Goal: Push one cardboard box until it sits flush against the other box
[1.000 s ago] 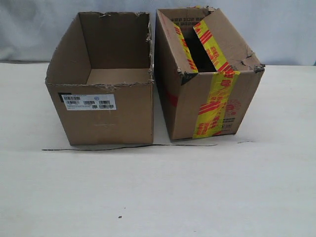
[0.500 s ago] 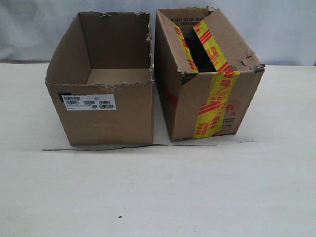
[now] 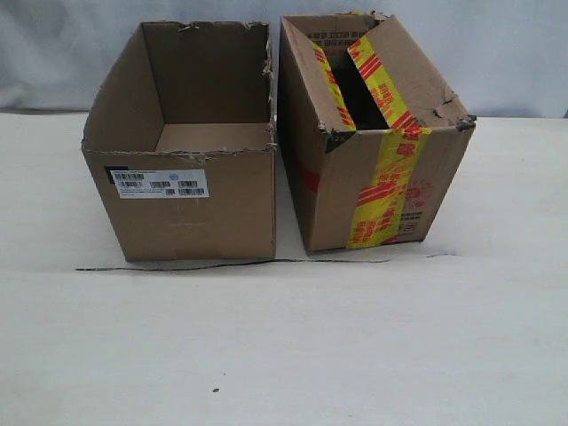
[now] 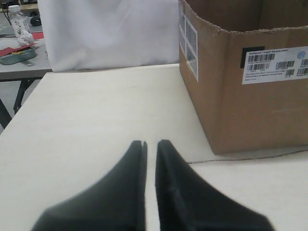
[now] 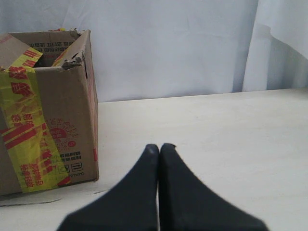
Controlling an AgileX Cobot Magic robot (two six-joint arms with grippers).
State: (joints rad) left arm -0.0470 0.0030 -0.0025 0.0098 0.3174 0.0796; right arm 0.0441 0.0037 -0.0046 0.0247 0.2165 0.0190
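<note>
The plain cardboard box (image 3: 182,209) stands open-topped on the left of the white table, its barcode label (image 3: 161,183) facing the front. The other box (image 3: 382,191), banded with yellow-and-red tape, stands just to its right. A narrow wedge of table shows between them at the front. Neither gripper shows in the exterior view. My left gripper (image 4: 150,143) hovers low over the table, off the plain box (image 4: 250,106) at its labelled end, with only a thin slit between its fingers and nothing held. My right gripper (image 5: 160,146) is shut and empty, beside the taped box (image 5: 48,110).
A thin dark line (image 3: 231,264) runs across the table in front of both boxes. A white cloth (image 3: 497,53) hangs behind. Past the table's left edge (image 4: 21,103), a side table carries a bottle (image 4: 19,24) and a green tray (image 4: 17,55).
</note>
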